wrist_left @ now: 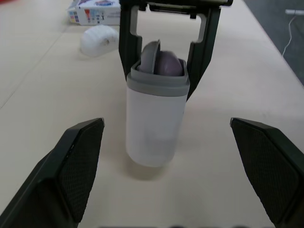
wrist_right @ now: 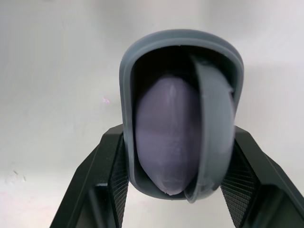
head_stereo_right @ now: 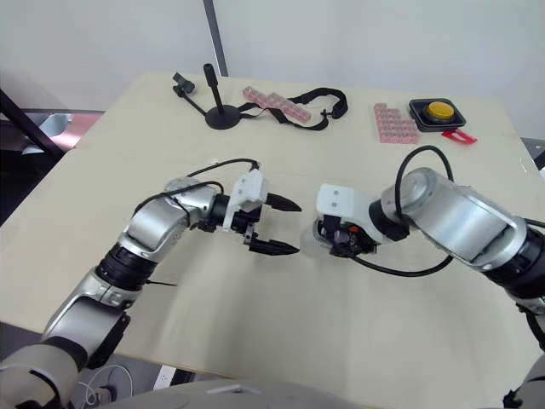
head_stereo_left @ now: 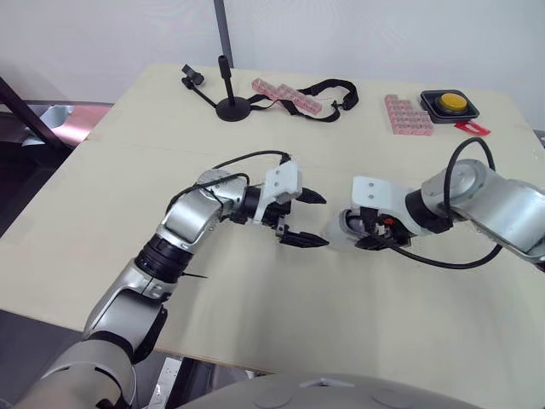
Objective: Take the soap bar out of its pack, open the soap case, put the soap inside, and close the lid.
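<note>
— Where is the soap case (wrist_left: 154, 126) just now?
— In our right gripper (head_stereo_left: 368, 232), pinched at the grey rim with one finger on each flank. Its mouth faces back toward that wrist. The lilac soap bar (wrist_right: 166, 142) sits inside. The grey lid (wrist_right: 214, 128) leans tilted in the mouth beside it and isn't seated, so we judge that closing is the step left.
— And our left gripper (head_stereo_left: 318, 221)?
— Spread wide and empty, just short of the case's closed end, with a finger out to either side of it.
— How will the case handle?
— We reckon the frosted body is light, stiff and rather slick, so the rim band looks the surer hold. If the mouth tips down, the soap may slide out.
— Room to work?
— There is bare table (head_stereo_left: 281, 324) all around both hands. The soap pack (wrist_left: 95, 12) and a white lump (wrist_left: 99, 40) lie beyond the right hand, well apart. The table's near edge is back behind our wrists.
</note>
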Action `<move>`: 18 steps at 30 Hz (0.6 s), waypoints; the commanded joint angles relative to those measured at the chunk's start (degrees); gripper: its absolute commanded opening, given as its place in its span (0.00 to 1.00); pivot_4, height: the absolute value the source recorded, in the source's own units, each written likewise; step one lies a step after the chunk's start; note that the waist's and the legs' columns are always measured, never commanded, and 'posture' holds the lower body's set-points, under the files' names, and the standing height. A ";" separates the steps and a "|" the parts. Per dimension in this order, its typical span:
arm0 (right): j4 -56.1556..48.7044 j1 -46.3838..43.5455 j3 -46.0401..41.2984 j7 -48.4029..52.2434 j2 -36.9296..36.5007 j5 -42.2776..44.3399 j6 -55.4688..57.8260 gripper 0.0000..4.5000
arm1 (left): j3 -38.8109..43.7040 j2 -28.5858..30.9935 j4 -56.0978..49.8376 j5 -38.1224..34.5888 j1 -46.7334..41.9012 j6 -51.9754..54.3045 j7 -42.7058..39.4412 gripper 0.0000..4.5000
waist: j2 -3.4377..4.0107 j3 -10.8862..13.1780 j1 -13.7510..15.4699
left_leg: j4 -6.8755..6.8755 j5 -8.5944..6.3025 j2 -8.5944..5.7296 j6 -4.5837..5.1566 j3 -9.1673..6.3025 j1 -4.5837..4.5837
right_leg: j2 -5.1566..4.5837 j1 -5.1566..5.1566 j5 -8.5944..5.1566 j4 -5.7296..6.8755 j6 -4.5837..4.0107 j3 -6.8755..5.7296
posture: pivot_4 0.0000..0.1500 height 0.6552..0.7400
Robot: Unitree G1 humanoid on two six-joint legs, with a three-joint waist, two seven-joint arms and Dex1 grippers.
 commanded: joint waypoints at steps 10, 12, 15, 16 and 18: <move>-0.16 -3.20 1.34 2.44 3.32 -6.32 -0.33 0.46 | -1.00 -5.17 4.43 4.91 -0.07 -6.81 4.62 1.00 | 0.00 0.00 -0.07 | 0.08 0.00 0.03 0.01 0.00 0.05 | 0.02 -0.02 0.00 0.20 -0.01 0.12 | 1.00 1.00; -0.08 -3.06 1.23 2.80 3.49 -6.74 -0.52 0.46 | -1.18 -5.47 4.61 4.98 0.00 -6.87 4.72 1.00 | 0.00 0.00 -0.07 | 0.10 0.01 0.03 0.01 0.00 0.05 | 0.02 -0.02 0.00 0.21 -0.01 0.16 | 1.00 1.00; 0.08 -2.89 1.12 3.28 3.85 -7.43 -0.79 0.46 | -1.60 -5.59 4.69 5.07 0.28 -7.02 4.33 1.00 | 0.00 0.00 -0.10 | 0.12 0.01 0.03 0.01 0.00 0.06 | 0.04 -0.02 0.00 0.25 -0.01 0.20 | 1.00 1.00; 0.10 -2.82 1.06 3.39 3.97 -7.58 -0.85 0.46 | -1.84 -5.58 4.69 5.21 0.44 -7.13 4.15 1.00 | 0.00 0.00 -0.10 | 0.14 0.01 0.03 0.01 0.00 0.06 | 0.05 -0.02 0.00 0.26 -0.01 0.23 | 1.00 1.00; 0.15 -2.72 1.01 3.57 4.11 -7.93 -1.05 0.46 | -2.07 -5.81 5.05 5.51 0.46 -7.45 4.09 1.00 | 0.00 0.00 -0.09 | 0.15 0.01 0.04 0.01 0.00 0.06 | 0.05 -0.02 0.00 0.27 -0.01 0.24 | 1.00 1.00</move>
